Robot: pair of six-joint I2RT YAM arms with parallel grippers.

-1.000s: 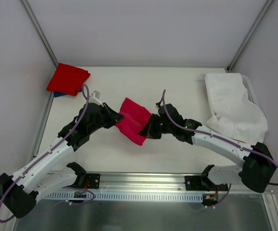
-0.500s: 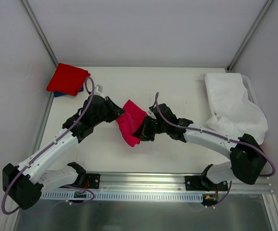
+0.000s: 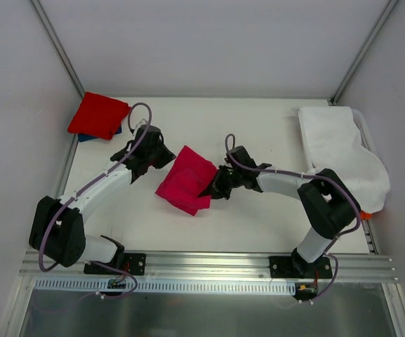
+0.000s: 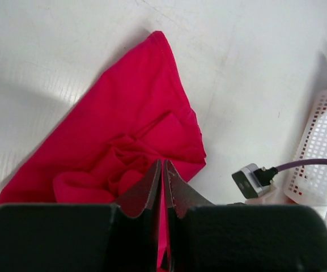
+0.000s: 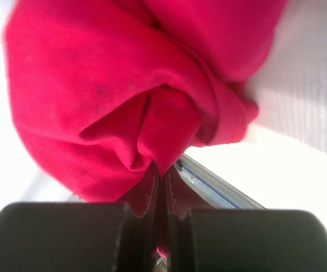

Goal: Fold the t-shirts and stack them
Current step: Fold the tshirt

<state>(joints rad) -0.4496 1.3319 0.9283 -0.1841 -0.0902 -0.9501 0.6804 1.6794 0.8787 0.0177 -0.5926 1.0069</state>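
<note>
Got the crimson-pink t-shirt point(image 3: 187, 184) bunched mid tabletop point(image 3: 258, 126), with left pincer point(image 4: 162, 173) and right pincer point(image 5: 160, 175) each clamped shut on a thin pinch of it. Could slip free or crumple worse if tugged unevenly. Counting three t-shirts outside the basket: this, plus red t-shirt point(image 3: 98, 114) atop blue t-shirt point(image 3: 83, 137), far-left corner.

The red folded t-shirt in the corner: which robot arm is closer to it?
Left. The left arm ends just right of the red t-shirt; the right arm ends farther right, beyond the crimson-pink t-shirt.
</note>
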